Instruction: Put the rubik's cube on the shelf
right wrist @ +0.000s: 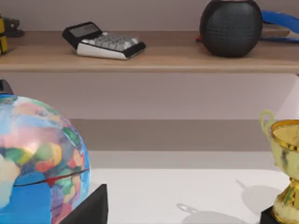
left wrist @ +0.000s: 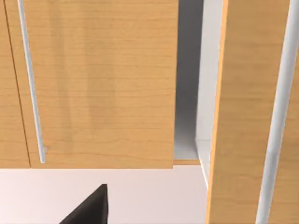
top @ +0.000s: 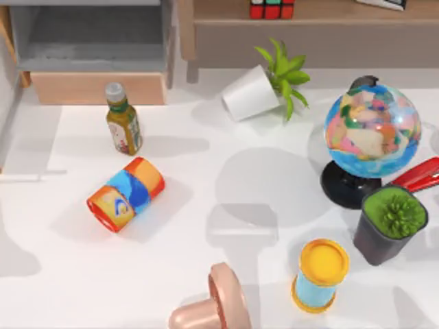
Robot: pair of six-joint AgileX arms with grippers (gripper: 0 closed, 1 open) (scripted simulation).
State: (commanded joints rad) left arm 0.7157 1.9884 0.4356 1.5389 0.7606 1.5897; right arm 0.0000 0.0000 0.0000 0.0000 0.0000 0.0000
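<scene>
The rubik's cube (top: 272, 8), red face up with black grid lines, rests on the light-wood shelf (top: 329, 11) at the back of the table, right of centre. The shelf's board (right wrist: 154, 58) also runs across the right wrist view, above a grey-brown panel. A dark part of my left gripper (left wrist: 88, 209) faces wooden cabinet doors, away from the cube. A dark part of my right gripper (right wrist: 88, 209) sits beside the globe (right wrist: 37, 158), below and in front of the shelf. Neither holds anything that I can see.
On the table stand a green bottle (top: 123, 123), a tipped can (top: 125, 194), a tipped white plant pot (top: 250, 92), the globe (top: 370, 133), a red stapler (top: 420, 175), a black plant pot (top: 389, 226), a yellow-lidded can (top: 320, 274) and a pink object (top: 216, 305). A grey compartment (top: 92, 41) is at back left. Calculator (right wrist: 103, 41), speaker (right wrist: 230, 27) and trophy (right wrist: 285, 168) show too.
</scene>
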